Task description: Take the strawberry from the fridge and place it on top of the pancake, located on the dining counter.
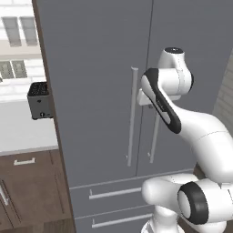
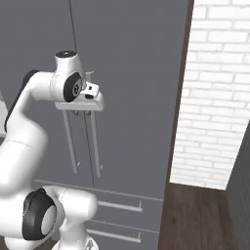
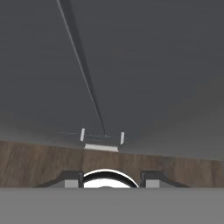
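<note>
Gripper [image 2: 82, 113] points down, just in front of the tall matte grey two-door fridge [image 1: 100, 68], level with its vertical silver bar handles [image 1: 133, 116]; open or closed, cannot tell. Doors shut, strawberry presumably inside.

obstacle: tall matte grey two-door fridge [image 1: 100, 91], both doors closed, barring the way inside | long vertical silver bar handles [image 1: 132, 116] flank the centre seam | free room: open air before the doors
</note>
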### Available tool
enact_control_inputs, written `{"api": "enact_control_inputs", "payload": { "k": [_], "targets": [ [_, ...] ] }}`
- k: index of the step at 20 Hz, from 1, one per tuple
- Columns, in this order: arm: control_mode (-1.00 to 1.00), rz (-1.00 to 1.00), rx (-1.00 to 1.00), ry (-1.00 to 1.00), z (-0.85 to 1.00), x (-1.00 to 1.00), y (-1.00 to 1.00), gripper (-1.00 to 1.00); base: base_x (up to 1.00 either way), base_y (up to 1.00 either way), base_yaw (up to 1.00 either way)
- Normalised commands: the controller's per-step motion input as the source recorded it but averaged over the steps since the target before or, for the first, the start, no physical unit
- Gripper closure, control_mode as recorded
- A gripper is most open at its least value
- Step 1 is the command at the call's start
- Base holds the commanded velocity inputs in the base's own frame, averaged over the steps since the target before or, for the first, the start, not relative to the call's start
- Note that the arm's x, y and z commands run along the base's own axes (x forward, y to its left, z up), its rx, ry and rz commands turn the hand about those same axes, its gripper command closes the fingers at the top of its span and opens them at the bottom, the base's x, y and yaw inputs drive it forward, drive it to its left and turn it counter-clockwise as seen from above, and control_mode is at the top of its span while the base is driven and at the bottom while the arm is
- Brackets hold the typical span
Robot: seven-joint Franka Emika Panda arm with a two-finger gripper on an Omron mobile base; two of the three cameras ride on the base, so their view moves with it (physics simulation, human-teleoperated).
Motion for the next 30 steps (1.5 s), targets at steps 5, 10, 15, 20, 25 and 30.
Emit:
{"api": "enact_control_inputs", "payload": {
  "k": [5,10,15,20,25,30],
  "targets": [
    [1.0,0.0,0.0,0.0,0.0,0.0,0.0,-1.0,-0.25,0.01,0.0],
    [1.0,0.0,0.0,0.0,0.0,0.0,0.0,-1.0,-0.71,0.0,-0.02],
    [1.0,0.0,0.0,0.0,0.0,0.0,0.0,-1.0,-0.44,0.08,-0.01],
    [1.0,0.0,0.0,0.0,0.0,0.0,0.0,-1.0,-0.07,0.21,0.0],
    [1.0,0.0,0.0,0.0,0.0,0.0,0.0,-1.0,-0.25,0.01,0.0],
    [1.0,0.0,0.0,0.0,0.0,0.0,0.0,-1.0,-0.29,0.05,0.0]
  ]
}}
